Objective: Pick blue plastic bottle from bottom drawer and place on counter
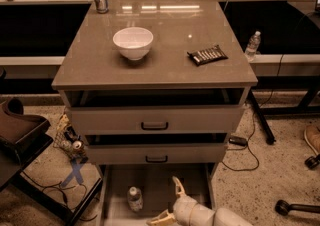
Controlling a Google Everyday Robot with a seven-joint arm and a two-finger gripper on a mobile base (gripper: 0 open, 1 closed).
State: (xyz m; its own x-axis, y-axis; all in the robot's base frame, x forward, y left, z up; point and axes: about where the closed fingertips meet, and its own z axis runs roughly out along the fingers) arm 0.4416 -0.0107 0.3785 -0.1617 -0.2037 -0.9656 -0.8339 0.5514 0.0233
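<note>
clear white-capped btl (134,199), gripper (168,203) spread beside

The arm lies low, pointing left, its pincer (168,203) spread wide and empty

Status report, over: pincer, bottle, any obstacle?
Pincer open, low over bottom drawer. Blue plastic bottle inside, beside pincer, not gripped. Nothing between them.

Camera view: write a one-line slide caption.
Open gripper over the bottom drawer, beside the blue plastic bottle, not touching it.
</note>
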